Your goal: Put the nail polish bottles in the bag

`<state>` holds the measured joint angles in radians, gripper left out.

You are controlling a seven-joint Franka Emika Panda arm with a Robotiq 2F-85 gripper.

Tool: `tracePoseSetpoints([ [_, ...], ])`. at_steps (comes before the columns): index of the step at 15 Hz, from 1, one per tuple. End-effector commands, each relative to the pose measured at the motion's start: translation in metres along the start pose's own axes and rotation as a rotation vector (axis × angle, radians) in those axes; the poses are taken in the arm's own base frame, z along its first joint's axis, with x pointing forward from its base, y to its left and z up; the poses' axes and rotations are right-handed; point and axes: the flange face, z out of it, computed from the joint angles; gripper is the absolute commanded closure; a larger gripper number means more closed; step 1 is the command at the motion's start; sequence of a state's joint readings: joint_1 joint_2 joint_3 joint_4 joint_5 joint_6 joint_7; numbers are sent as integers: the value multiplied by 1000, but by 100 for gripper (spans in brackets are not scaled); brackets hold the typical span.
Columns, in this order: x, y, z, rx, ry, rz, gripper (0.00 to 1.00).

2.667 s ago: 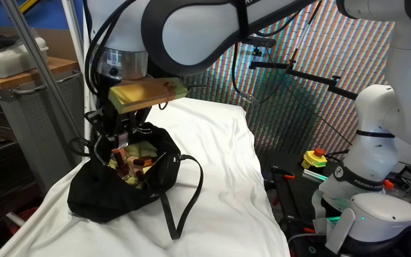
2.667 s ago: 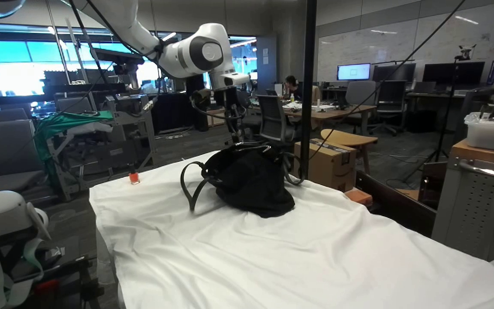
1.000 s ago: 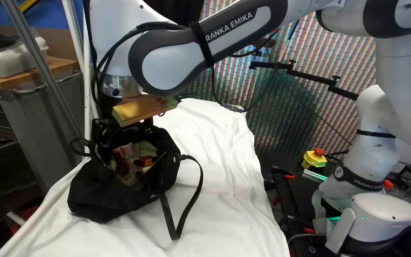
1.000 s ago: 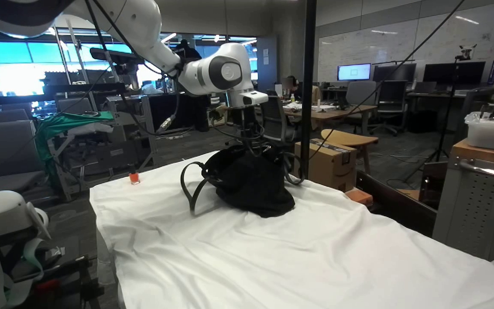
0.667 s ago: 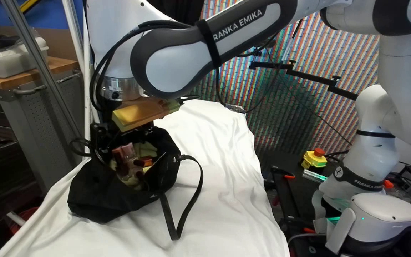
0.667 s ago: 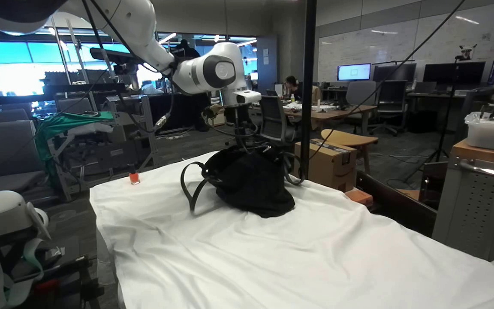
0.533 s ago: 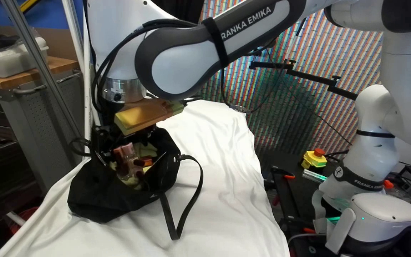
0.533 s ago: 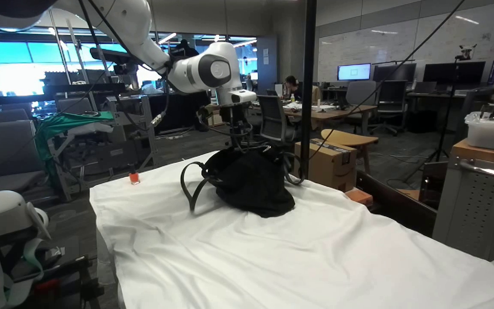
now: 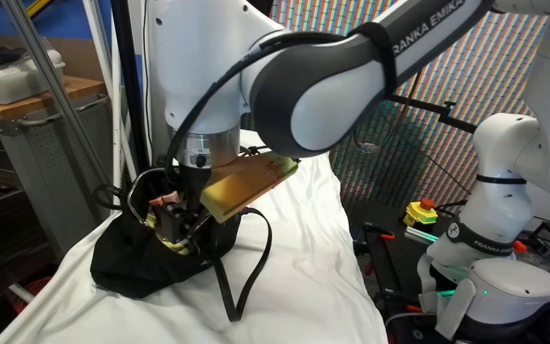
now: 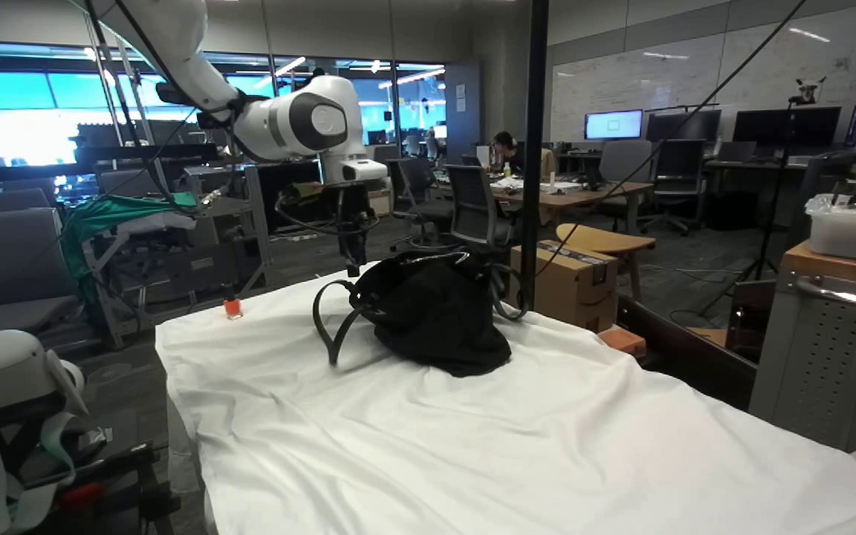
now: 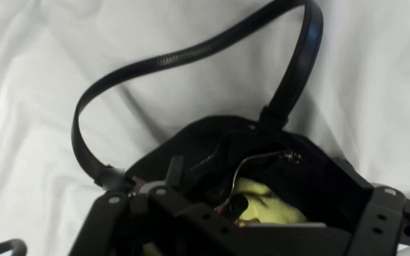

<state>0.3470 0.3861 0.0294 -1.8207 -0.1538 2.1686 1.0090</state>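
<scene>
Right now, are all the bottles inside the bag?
No, in an exterior view a red bottle stands on the cloth, apart from the bag.

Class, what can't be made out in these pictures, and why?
How many nail polish bottles the bag holds: fingers block part of its mouth in an exterior view.
Any lettering on the red bottle: too small in an exterior view.
Extent of the white cloth: cut off by the bottom edge, both exterior views.

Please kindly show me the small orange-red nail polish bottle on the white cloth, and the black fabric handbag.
Small orange-red nail polish bottle (image 10: 232, 307), in an exterior view: on its coloured body.
Black fabric handbag (image 10: 437, 318), in an exterior view: on its outer side.
</scene>
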Motion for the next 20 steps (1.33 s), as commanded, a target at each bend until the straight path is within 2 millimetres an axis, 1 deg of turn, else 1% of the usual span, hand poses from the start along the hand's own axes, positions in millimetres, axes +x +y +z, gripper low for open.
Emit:
tracePoseSetpoints([
  [1,-53,3,-9,1,15,-14,0],
  [2,-65,-1,-10,-1,10,-21,0],
  [4,-88,-10,-6,-5,4,-48,0],
  [8,-122,-26,-1,-8,-8,-109,0],
  [13,-152,-45,1,3,-18,-186,0],
  [20,-186,-70,9,57,-31,-291,0],
])
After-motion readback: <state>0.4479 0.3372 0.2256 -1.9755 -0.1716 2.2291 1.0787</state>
